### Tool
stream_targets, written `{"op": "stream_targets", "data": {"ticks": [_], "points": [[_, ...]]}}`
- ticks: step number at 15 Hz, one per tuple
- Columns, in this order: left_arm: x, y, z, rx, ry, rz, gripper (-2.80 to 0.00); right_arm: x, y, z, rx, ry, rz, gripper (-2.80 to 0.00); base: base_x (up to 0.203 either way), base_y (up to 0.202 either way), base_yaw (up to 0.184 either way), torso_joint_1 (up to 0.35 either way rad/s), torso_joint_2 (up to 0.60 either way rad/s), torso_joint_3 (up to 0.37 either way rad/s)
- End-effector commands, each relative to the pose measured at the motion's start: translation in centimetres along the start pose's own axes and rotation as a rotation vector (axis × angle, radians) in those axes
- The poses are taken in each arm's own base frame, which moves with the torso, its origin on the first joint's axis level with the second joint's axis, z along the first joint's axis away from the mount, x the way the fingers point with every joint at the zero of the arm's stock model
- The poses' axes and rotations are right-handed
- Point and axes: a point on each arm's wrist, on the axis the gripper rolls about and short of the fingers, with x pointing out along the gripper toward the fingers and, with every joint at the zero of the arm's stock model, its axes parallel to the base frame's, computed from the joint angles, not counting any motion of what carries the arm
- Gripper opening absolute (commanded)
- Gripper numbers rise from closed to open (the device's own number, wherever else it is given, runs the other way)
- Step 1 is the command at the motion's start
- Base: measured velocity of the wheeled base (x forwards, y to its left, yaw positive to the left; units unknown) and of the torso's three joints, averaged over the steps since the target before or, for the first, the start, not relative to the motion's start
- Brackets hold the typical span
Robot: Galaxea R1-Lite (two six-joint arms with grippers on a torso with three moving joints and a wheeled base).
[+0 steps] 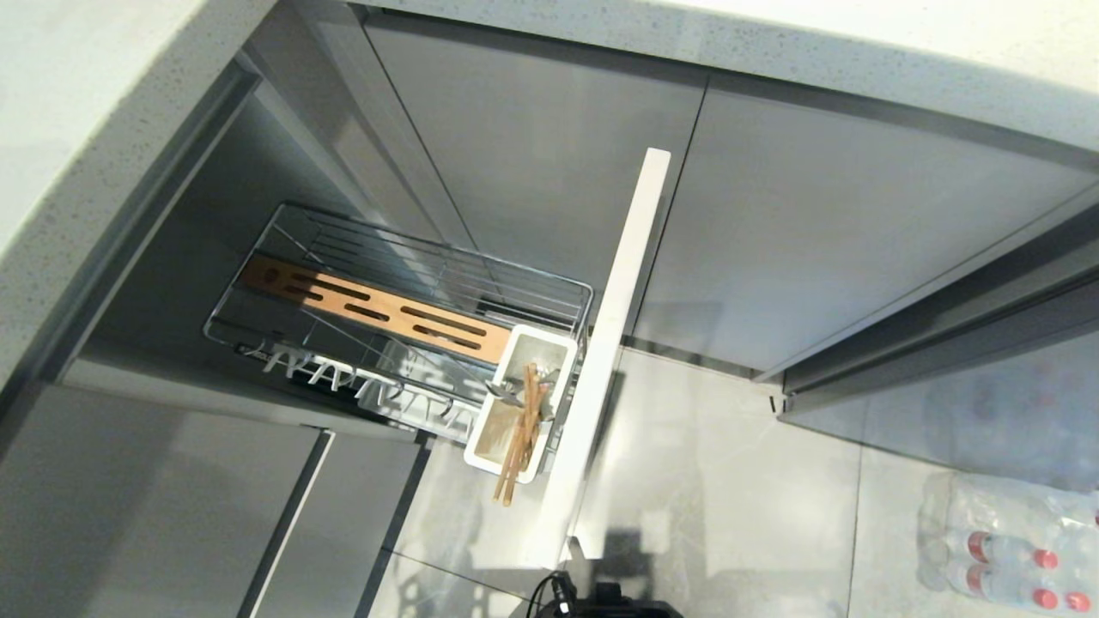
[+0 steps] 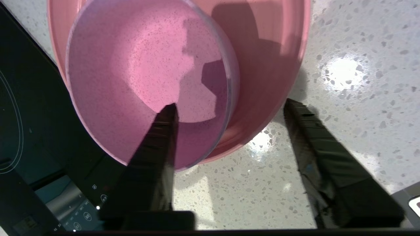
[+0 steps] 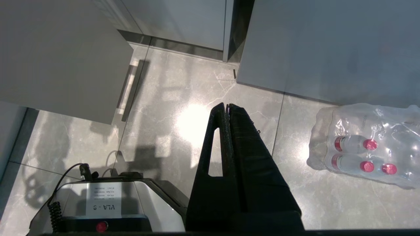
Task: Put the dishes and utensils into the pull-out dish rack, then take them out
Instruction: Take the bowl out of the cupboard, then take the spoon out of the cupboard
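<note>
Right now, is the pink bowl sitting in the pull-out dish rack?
No: the pink bowl rests on the pink plate on the speckled countertop, between the open left gripper's fingers.

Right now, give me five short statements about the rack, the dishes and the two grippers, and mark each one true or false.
1. The chopsticks stand in the white utensil cup of the pull-out dish rack. True.
2. The pink bowl sits in the rack's plate tray. False: it sits on the pink plate on the speckled countertop; the plate tray holds no dish.
3. The left gripper is open, one finger over the bowl. True.
4. The right gripper holds a spoon. False: it is shut and empty, above the floor.
5. The rack is pushed in. False: it is pulled out.
</note>
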Motion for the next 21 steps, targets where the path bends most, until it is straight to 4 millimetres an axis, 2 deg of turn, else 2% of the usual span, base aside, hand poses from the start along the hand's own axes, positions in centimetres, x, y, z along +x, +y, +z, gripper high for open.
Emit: {"op": "stream_targets", "data": {"ticks": [1,6,10,11,14,15,18,21], "points": [[-0.6,-0.1,-0.1,-0.002,-0.02,0.0,0.0,0.0,0.0,0.0,0.0,-0.001,0.0,-2.8,0.0,0.0,0.0,0.0,0.0,0.0],[-4.7,-1.1,1.1,-0.109,-0.336,-0.039,0.0,0.0,0.0,0.0,0.0,-0.001,0.001,-2.8,0.0,0.0,0.0,0.0,0.0,0.0],[-7.7,-2.2,2.5,-0.336,-0.57,-0.303,0.0,0.0,0.0,0.0,0.0,0.001,0.0,-2.8,0.0,0.0,0.0,0.0,0.0,0.0],[-8.5,-2.4,2.8,-0.422,-0.624,-0.399,-2.8,0.0,0.0,0.0,0.0,0.002,0.0,-2.8,0.0,0.0,0.0,0.0,0.0,0.0],[-10.3,-2.7,3.0,-0.602,-0.762,-0.648,-2.8,0.0,0.0,0.0,0.0,0.0,0.0,-2.8,0.0,0.0,0.0,0.0,0.0,0.0],[-10.9,-2.7,2.7,-0.635,-0.76,-0.721,-2.8,0.0,0.0,0.0,0.0,-0.001,0.0,-2.8,0.0,0.0,0.0,0.0,0.0,0.0],[-11.3,-2.9,2.0,-0.631,-0.669,-0.911,-2.8,0.0,0.0,0.0,0.0,0.0,0.0,-2.8,0.0,0.0,0.0,0.0,0.0,0.0],[-11.2,-3.4,1.2,-0.553,-0.47,-1.186,-2.8,0.0,0.0,0.0,0.0,0.0,0.0,-2.8,0.0,0.0,0.0,0.0,0.0,0.0]]}}
